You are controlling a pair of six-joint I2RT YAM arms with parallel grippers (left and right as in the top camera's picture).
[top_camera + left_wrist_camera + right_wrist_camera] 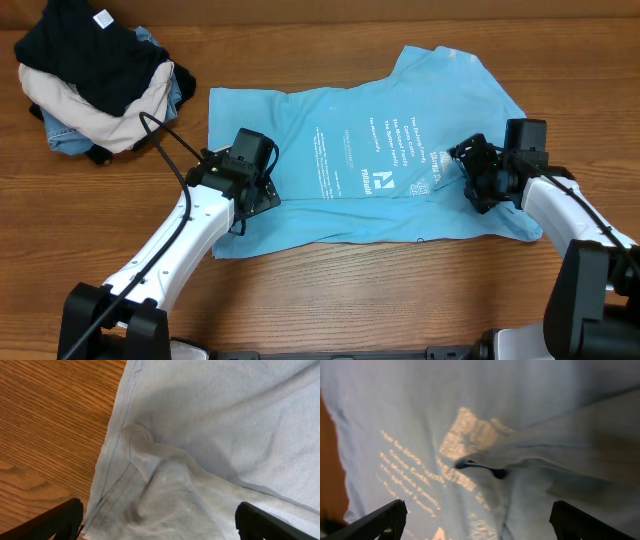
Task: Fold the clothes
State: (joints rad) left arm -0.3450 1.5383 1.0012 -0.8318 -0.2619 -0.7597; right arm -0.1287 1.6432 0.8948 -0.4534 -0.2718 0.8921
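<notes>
The sky-blue T-shirt point(370, 160) lies spread on the wooden table, white print facing up near its middle. My left gripper point(252, 190) is open over the shirt's left hem; in the left wrist view its fingers point(160, 520) straddle a wrinkled hem edge of the shirt point(165, 475). My right gripper point(478, 180) is open over the shirt's right part near the print; in the right wrist view its fingers point(480, 520) frame a fold of the shirt point(485, 460) and its lettering.
A pile of other garments point(100, 75), black on top of cream and denim-blue, sits at the table's back left. Bare wood point(400, 290) runs along the front of the table.
</notes>
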